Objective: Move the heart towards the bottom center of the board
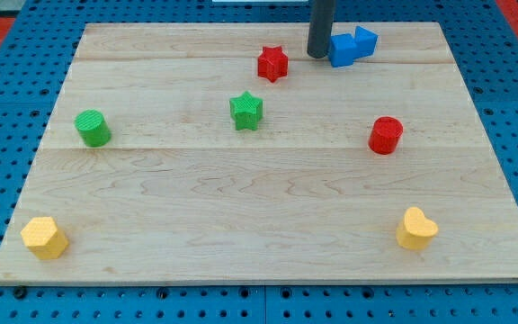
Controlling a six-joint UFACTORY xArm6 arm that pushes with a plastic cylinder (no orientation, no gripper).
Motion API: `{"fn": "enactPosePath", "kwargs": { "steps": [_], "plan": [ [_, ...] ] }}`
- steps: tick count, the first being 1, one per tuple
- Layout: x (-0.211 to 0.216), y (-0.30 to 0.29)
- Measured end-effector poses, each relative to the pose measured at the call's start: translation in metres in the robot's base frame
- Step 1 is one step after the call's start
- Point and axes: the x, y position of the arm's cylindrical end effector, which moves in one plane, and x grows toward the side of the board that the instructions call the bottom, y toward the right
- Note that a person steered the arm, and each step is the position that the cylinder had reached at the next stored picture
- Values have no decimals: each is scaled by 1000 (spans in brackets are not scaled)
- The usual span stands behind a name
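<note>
The yellow heart (416,229) lies near the board's bottom right corner. My tip (318,55) is at the view's top, right of centre, far from the heart. It stands just left of a blue block (350,46), close to or touching it, and right of a red star (273,64).
A green star (246,111) lies near the middle. A red cylinder (386,135) is at the right, a green cylinder (92,128) at the left. A yellow hexagon-like block (44,238) sits at the bottom left corner. The wooden board (259,207) rests on a blue pegboard.
</note>
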Motion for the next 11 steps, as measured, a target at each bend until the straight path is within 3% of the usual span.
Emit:
{"fn": "enactPosePath", "kwargs": {
  "steps": [5, 8, 9, 10, 11],
  "plan": [
    [32, 3],
    [125, -24],
    [214, 10],
    [240, 129],
    [280, 197]
  ]
}}
